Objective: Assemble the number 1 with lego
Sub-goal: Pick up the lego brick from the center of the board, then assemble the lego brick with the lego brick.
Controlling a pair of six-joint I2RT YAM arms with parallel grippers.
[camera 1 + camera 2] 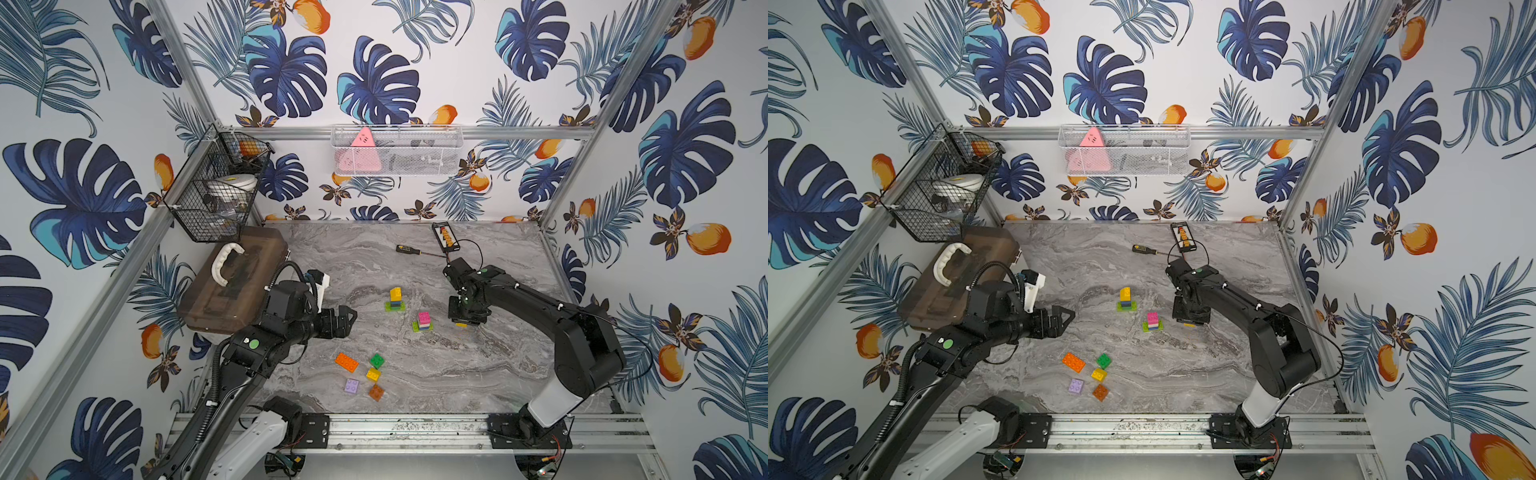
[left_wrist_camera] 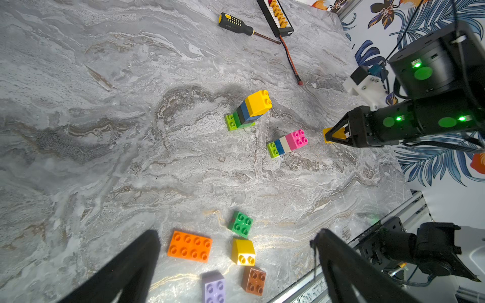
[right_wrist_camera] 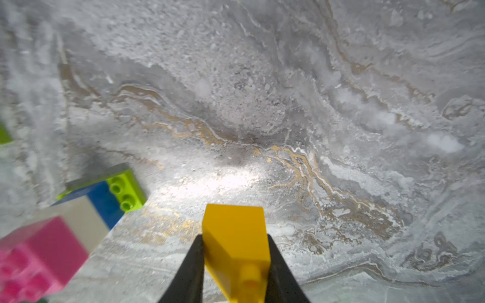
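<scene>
Mid-frame, yellow-topped stack (image 1: 395, 300) and pink-topped stack (image 1: 423, 322) unjoined; loose bricks (image 1: 372, 374) lower centre unused — right gripper (image 3: 236, 241) clamps yellow brick (image 3: 233, 225), left gripper (image 1: 351, 322) gapes empty.

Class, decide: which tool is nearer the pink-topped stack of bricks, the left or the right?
Right. The right tool, shut on a yellow brick, is just beside the pink-topped stack. The left tool stands open, farther off on the opposite side.
</scene>
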